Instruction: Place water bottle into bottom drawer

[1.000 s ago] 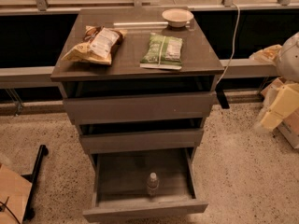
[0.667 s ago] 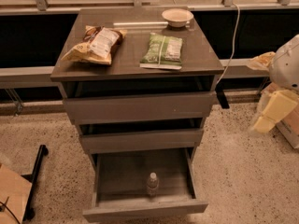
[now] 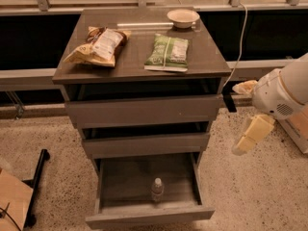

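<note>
Water bottle (image 3: 157,188) upright near front of open bottom drawer (image 3: 149,215), lower centre of frame. End effector (image 3: 251,136) at right edge, well apart; clenched or released, cannot tell. Risk: toppling or rolling if drawer pushed shut hard.

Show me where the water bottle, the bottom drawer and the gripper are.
water bottle (image 3: 157,190), camera view, on its clear body.
bottom drawer (image 3: 144,216), camera view, on its front panel.
gripper (image 3: 246,139), camera view, at the picture's right, on its pale lower end.
</note>
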{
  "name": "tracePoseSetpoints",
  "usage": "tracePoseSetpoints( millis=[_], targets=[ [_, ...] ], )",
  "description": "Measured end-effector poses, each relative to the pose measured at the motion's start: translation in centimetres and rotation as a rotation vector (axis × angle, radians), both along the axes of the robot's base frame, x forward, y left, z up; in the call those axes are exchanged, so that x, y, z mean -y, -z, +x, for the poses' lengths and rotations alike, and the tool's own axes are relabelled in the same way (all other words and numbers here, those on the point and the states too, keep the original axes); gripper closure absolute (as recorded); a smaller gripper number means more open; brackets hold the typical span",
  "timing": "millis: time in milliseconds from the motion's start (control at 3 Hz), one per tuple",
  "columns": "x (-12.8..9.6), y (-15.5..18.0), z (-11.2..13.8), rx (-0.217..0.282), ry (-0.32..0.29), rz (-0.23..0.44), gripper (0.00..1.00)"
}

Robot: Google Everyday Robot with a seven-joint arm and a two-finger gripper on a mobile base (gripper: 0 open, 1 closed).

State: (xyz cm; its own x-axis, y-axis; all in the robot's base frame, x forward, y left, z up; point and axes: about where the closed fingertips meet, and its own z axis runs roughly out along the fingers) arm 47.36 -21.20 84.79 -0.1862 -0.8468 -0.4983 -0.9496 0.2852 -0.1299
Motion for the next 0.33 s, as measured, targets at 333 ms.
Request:
tracePoseSetpoints(
  millis=[333],
  targets=[
    [-0.03, 0.2, 0.1, -0.001, 0.001, 0.003, 0.0]
  ],
)
